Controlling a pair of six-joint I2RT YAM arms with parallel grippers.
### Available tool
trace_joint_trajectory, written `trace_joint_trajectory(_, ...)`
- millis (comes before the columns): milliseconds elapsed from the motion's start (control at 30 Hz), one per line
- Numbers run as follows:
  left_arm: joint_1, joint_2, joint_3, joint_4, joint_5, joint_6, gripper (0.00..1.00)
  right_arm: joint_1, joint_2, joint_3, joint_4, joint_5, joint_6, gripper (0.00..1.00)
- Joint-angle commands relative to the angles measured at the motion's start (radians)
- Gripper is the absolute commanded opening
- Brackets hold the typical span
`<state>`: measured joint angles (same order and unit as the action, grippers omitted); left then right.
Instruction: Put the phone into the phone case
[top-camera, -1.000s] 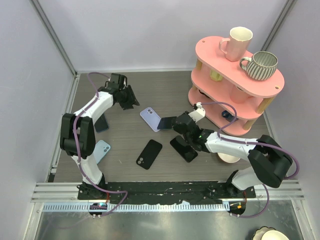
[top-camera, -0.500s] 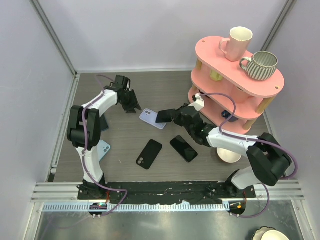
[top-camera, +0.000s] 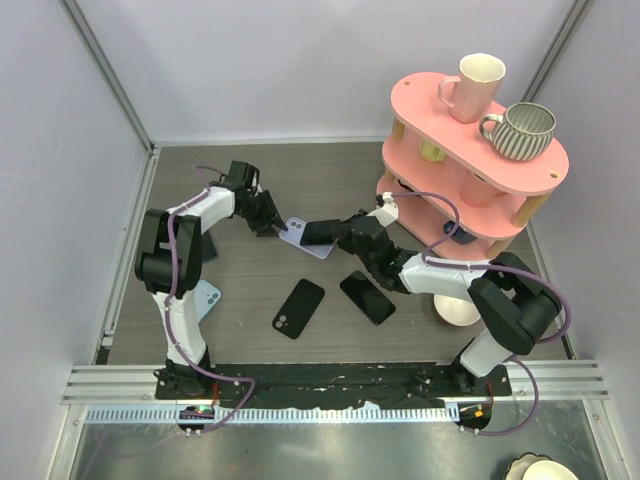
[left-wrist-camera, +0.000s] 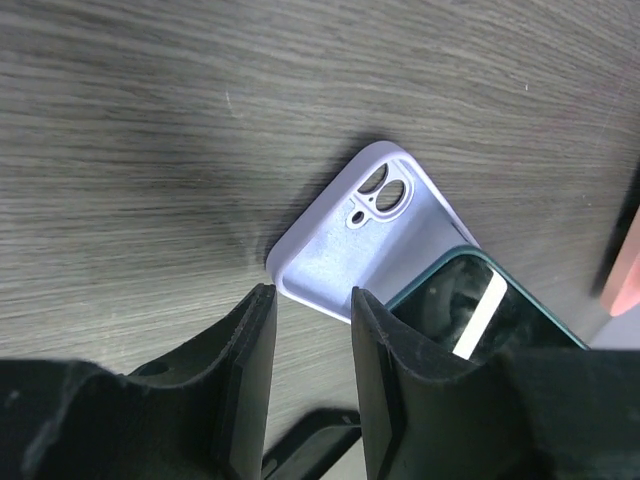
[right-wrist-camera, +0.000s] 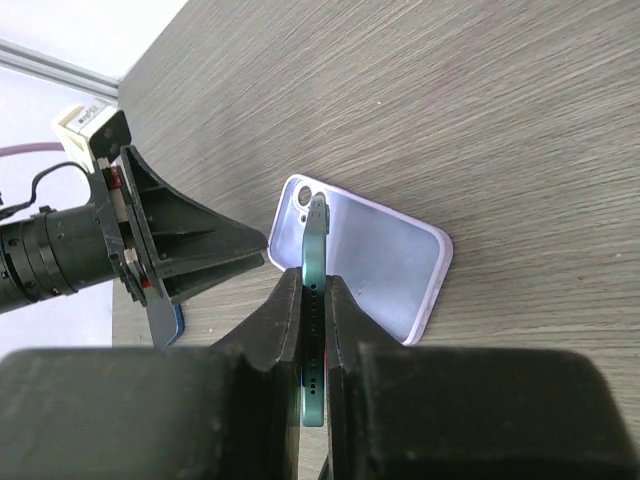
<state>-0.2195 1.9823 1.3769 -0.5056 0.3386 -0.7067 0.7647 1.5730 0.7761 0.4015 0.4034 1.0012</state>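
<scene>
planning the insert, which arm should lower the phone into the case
Right. The right gripper is shut on the phone, held nearly flat over the lilac case. The left gripper is open at the case's corner, holding nothing.

**Top view.** Bright, even, diffuse light falls from above. The table (top-camera: 330, 180) carries only soft, short shadows under the arms and the shelf (top-camera: 470, 150), and the metal plate (top-camera: 330, 445) at the near edge shows a dull sheen. Focus is sharp throughout.

**Left wrist view.** The left hand (left-wrist-camera: 310, 310) is near-black and blurred close to the lens. A pale bar of glare crosses the phone (left-wrist-camera: 490, 310), and a broad soft shadow darkens the table beside the phone case (left-wrist-camera: 345, 250).

**Right wrist view.** The right hand (right-wrist-camera: 313, 290) is underexposed and soft, and the wood grain is crisp. The upper left corner appears blown out to white.
</scene>
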Motion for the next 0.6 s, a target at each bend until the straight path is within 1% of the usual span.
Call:
trace_joint_trajectory(0,0.016,-0.005,-0.027,0.076,0.114,-0.042,0.39,0.005,0.005,0.017,0.174,0.071,0.043,0.01)
trace_joint_trajectory(100,0.022,0.006,-0.016,0.082,0.119,-0.025,0.40,0.005,0.025,0.018,0.184,0.069,0.056,0.01)
trace_joint_trajectory(133,0.023,0.007,-0.018,0.090,0.141,-0.025,0.40,0.005,0.033,0.020,0.189,0.068,0.065,0.01)
trace_joint_trajectory(233,0.029,-0.011,-0.021,0.142,0.181,-0.017,0.43,0.005,0.045,0.020,0.209,0.060,0.076,0.01)
trace_joint_trajectory(300,0.031,-0.031,-0.006,0.141,0.175,0.018,0.46,0.005,0.051,0.022,0.211,0.061,0.088,0.01)
trace_joint_trajectory(333,0.032,-0.037,0.004,0.131,0.168,0.033,0.47,0.005,0.055,0.023,0.211,0.061,0.089,0.01)
trace_joint_trajectory(367,0.032,-0.043,0.020,0.112,0.131,0.045,0.49,0.005,0.059,0.023,0.209,0.060,0.103,0.01)
trace_joint_trajectory(467,0.034,-0.050,0.048,0.069,0.035,0.087,0.52,0.005,0.070,0.018,0.226,0.058,0.125,0.01)
trace_joint_trajectory(567,0.040,-0.020,0.059,0.053,0.008,0.095,0.52,0.007,0.093,0.020,0.240,0.057,0.142,0.01)
